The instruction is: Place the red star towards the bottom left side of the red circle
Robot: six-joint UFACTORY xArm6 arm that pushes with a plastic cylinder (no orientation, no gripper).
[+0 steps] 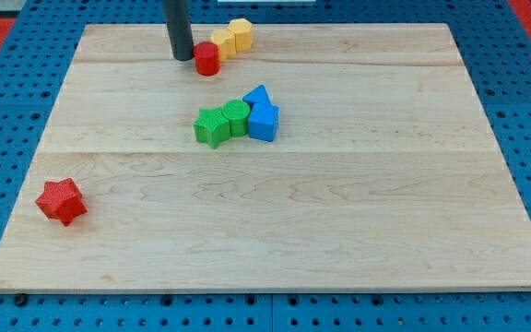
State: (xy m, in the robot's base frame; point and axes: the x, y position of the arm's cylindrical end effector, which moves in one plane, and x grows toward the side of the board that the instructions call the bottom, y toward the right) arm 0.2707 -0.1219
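Observation:
The red star (61, 201) lies near the board's left edge, toward the view's bottom left. The red circle (207, 58) stands near the view's top, left of centre. My tip (183, 57) rests on the board just left of the red circle, close to it or touching it, and far above and to the right of the red star.
Two yellow blocks (232, 38) sit touching just up and right of the red circle. A green star (213, 126), a green block (236, 117) and two blue blocks (262, 112) cluster at the board's middle. The wooden board (339, 231) lies on a blue pegboard.

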